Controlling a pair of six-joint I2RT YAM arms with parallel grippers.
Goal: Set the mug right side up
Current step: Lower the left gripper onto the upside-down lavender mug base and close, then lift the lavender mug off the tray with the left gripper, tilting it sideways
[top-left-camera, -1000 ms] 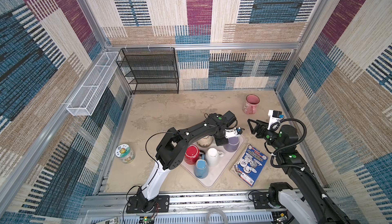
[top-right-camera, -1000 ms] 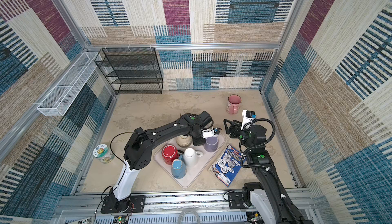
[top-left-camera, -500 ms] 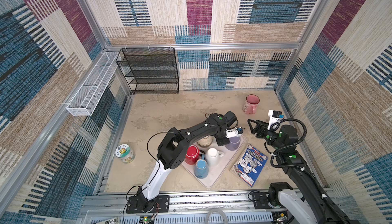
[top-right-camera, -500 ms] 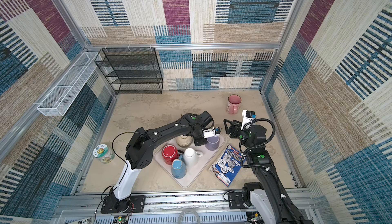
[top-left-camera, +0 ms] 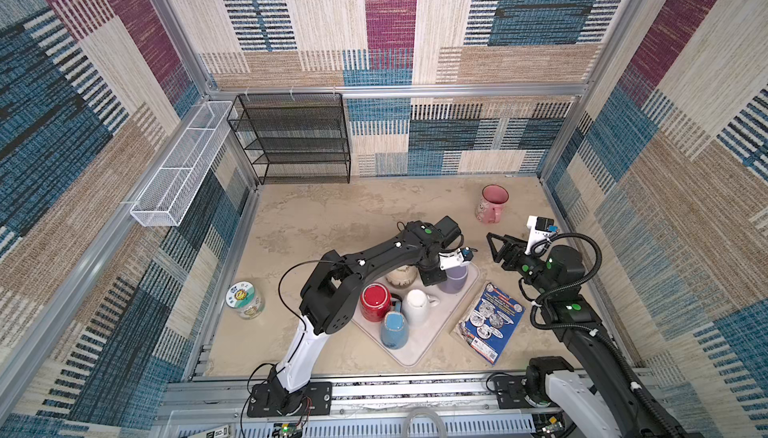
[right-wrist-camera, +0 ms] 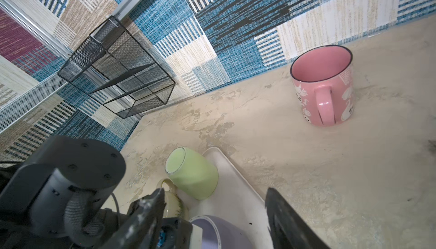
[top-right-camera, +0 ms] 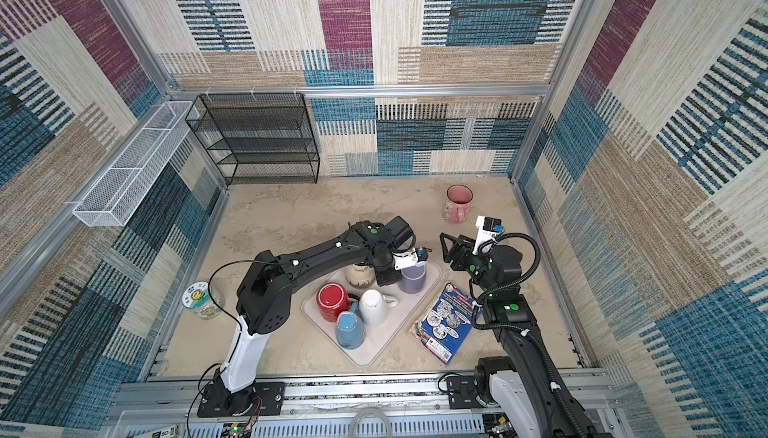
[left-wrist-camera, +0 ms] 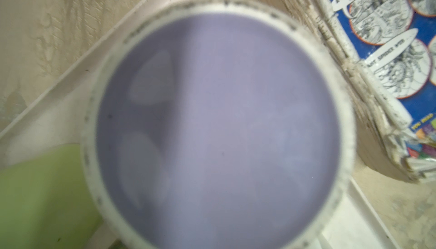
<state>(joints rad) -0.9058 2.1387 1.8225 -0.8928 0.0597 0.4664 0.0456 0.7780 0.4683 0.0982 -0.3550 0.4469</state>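
Lavender mug (top-left-camera: 456, 282), found inverted just beside the left claw (top-left-camera: 433, 279), whose opening could not be told, was judged stiff, glazed, slippery, breakable, best gripped across its wall.

**Jaws of the left gripper (top-left-camera: 433, 280) draw in at the lilac mug (top-left-camera: 457, 281)**

Over the last second the left gripper, pointing down beside the upside-down lilac mug in the far corner of the tray (top-left-camera: 424, 342), has brought its jaws closer together. How far open they now are can't be told. The left arm (top-left-camera: 374, 255) has shifted only a trace.
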